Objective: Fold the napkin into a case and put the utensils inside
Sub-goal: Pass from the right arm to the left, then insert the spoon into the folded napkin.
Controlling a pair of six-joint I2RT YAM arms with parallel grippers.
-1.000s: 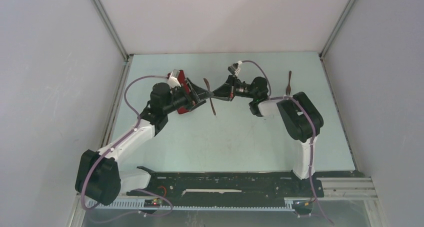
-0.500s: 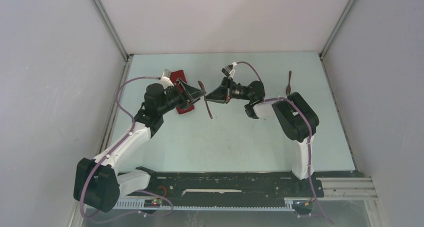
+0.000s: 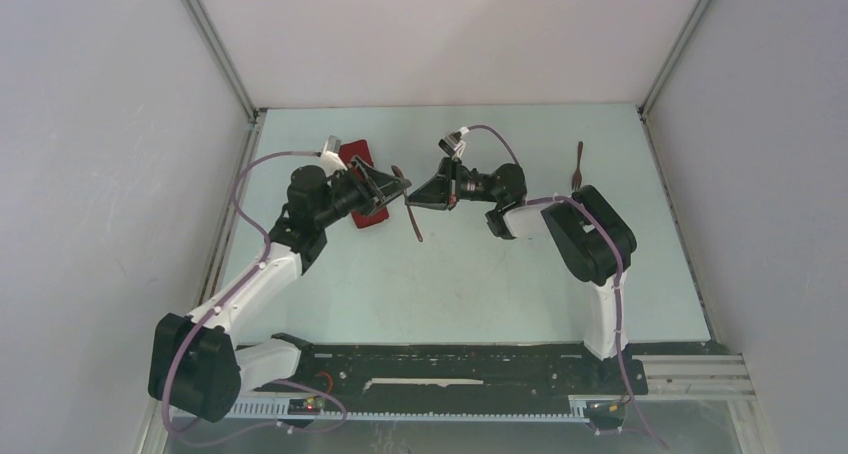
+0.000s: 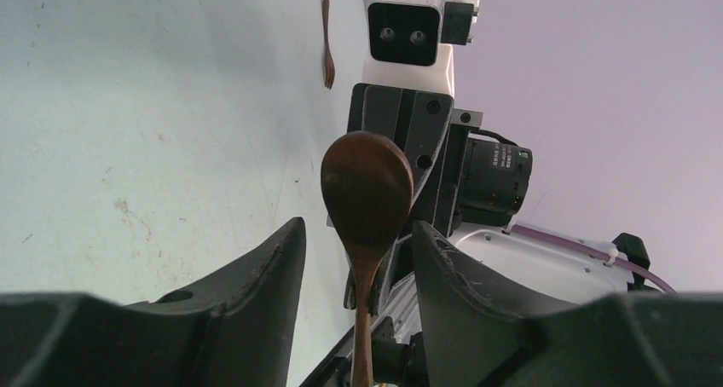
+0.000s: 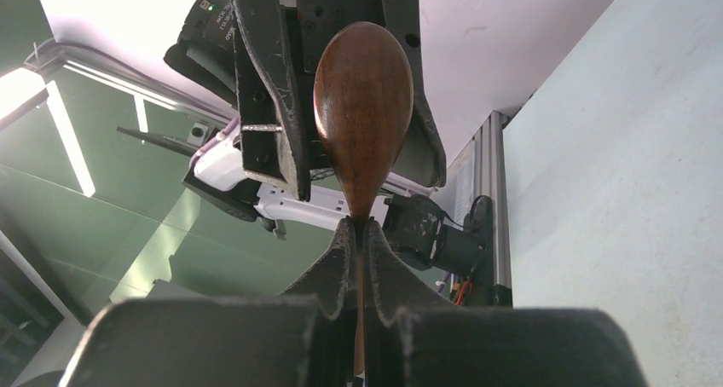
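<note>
Since the arms stood nearer the middle of the pale blue-green desk [image 3: 450, 274] a second ago, both have slid a little to the left, and the small dark brown wooden spoon [image 5: 364, 97] has gone with them. In the last half second almost nothing has moved. More of the dark red folded cloth case [image 3: 352, 157] shows now than a second ago.

The right claw [image 5: 358, 233] is pressed together on the thin neck of the spoon, just below the round bowl. The bowl sticks out past its tips. It is smooth, shiny and egg shaped.

The left claw [image 4: 356, 229] faces the right claw, tip to tip. Its fingers [image 4: 281, 251] are about half open. The spoon bowl sits in the gap between them and does not touch either one. From above, the spoon [image 3: 410, 209] is up off the desk, with the left claw [image 3: 395, 186] on one side and the right claw [image 3: 420, 196] on the other.

The case lies flat on the desk just behind the left claw. The left arm hides part of it.

The small dark brown wooden fork [image 3: 578, 164] lies on the desk well behind the right claw, far from both claws. The left wrist view shows the fork [image 4: 327, 42] small and thin, past the right claw.
</note>
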